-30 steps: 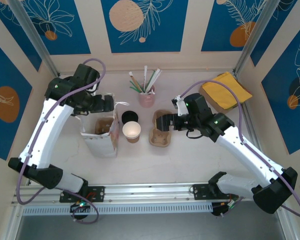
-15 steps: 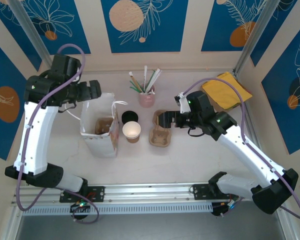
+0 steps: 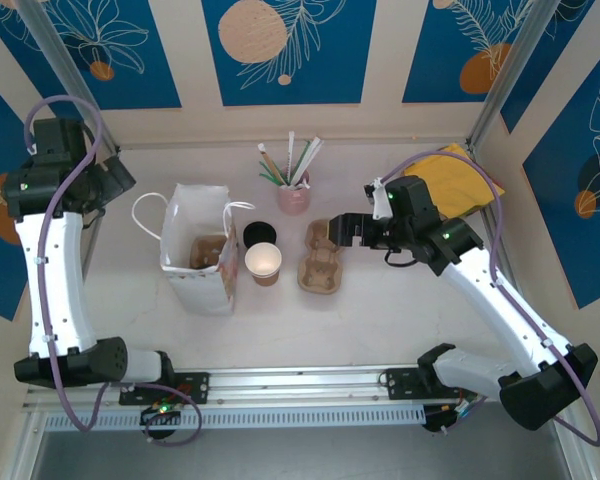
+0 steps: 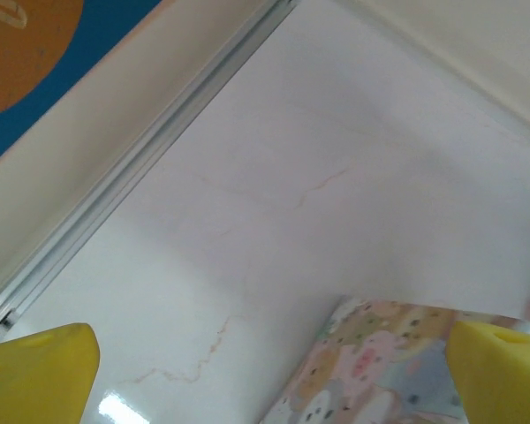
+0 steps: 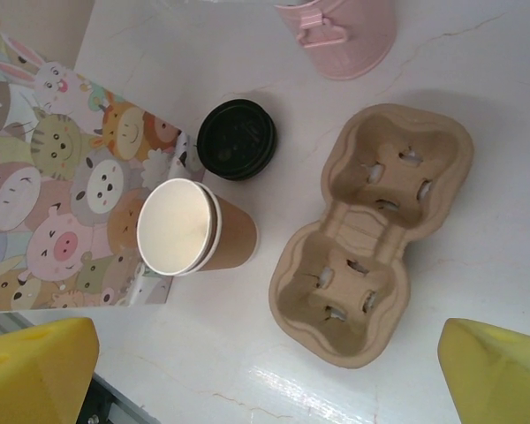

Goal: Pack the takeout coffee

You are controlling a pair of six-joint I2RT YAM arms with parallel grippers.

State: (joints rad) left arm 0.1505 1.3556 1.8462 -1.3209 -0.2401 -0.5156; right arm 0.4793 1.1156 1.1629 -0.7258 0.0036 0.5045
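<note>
Seemingly the takeout coffee (image 3: 207, 252) is the brown shape inside the printed bag (image 3: 200, 290), though too dim to confirm, while left gripper (image 4: 269, 369) and right gripper (image 5: 265, 371) both hang spread wide, holding nothing

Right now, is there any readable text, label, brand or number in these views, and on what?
No text can be read in these views.
The paper bag has a cartoon animal print and no words.
On the black lid, any raised marks are too faint to read.
The brown cup, cardboard cup tray and pink holder show no lettering.
The wall panels have a leaf pattern and no signs.
</note>
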